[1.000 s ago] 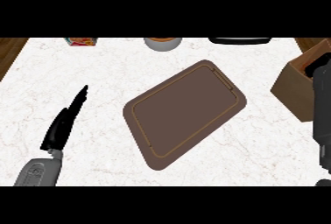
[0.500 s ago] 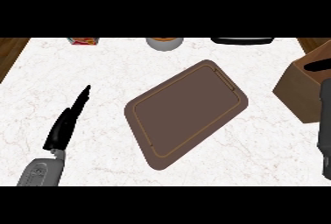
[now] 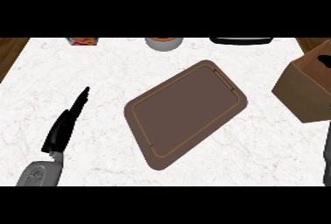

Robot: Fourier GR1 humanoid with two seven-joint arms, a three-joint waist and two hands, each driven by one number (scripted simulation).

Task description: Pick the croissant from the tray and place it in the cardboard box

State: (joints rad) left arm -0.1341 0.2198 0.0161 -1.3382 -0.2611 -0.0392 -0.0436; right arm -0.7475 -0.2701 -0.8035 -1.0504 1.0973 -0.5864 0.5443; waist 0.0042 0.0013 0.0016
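Looking down on a white marbled counter [image 3: 97, 78]. Brown tray [image 3: 186, 113] lies mid-counter, rotated, long axis running from near-left toward far-right. No croissant shows on it; tray surface is bare. Croissant not visible anywhere, so its heading and long axis cannot be read.

Cardboard box [image 3: 309, 85] sits at the counter's right edge, cut off by the view, open top partly shown with something dark inside; cannot tell what that is. Croissant may be in there, or out of view; cannot tell.

Left hand [image 3: 65, 129] rests near the counter's left edge, fingers straight and pressed together, pointing toward the far edge, holding nothing. Right hand does not show; only a dark sliver of arm at the lower right edge.

Far edge: a grey cup [image 3: 164, 43], a small red-and-yellow packet [image 3: 84, 41], a black object [image 3: 241, 40].

Risk, as a judgement: with the right arm passing close beside the box, it could nudge the box along or off the right edge.
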